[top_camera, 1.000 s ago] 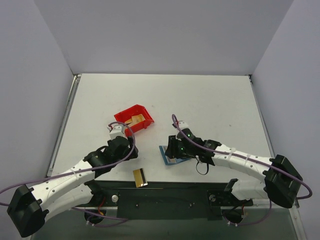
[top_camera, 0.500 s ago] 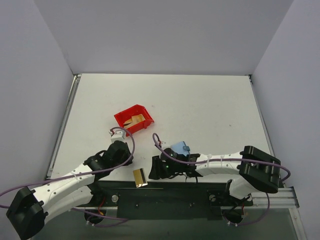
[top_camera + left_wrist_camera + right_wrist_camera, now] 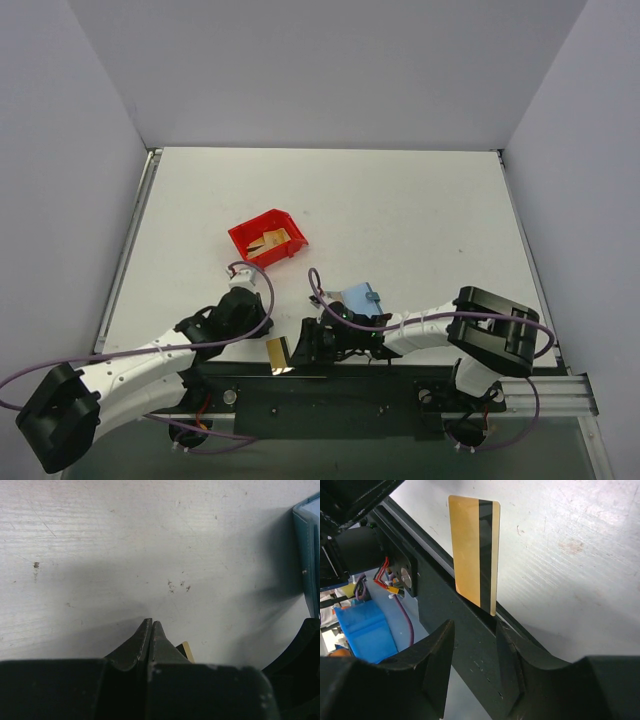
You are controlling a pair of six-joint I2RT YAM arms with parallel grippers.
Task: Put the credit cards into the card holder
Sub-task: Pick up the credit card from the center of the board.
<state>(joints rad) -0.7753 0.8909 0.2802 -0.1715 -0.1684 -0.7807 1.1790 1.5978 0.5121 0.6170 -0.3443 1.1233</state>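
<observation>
I read the far part of the table [image 3: 400,200] as open surface, bounded by the walls [image 3: 320,70] on three sides. The red bin [image 3: 267,238] stands left of centre, with passing room on either side.

Along the near edge, room is tight. The right arm [image 3: 430,325] lies across it. The card holder [image 3: 352,296] sits just beyond the forearm, and a purple cable [image 3: 315,285] loops up beside it.

The right gripper [image 3: 475,630] has its fingers parted, and the gap faces one card [image 3: 472,550]. That card overhangs the table edge onto the dark base rail [image 3: 330,385].

The left gripper [image 3: 151,627], fingers pressed together, crowds that card from the left. Bare table lies ahead of it.
</observation>
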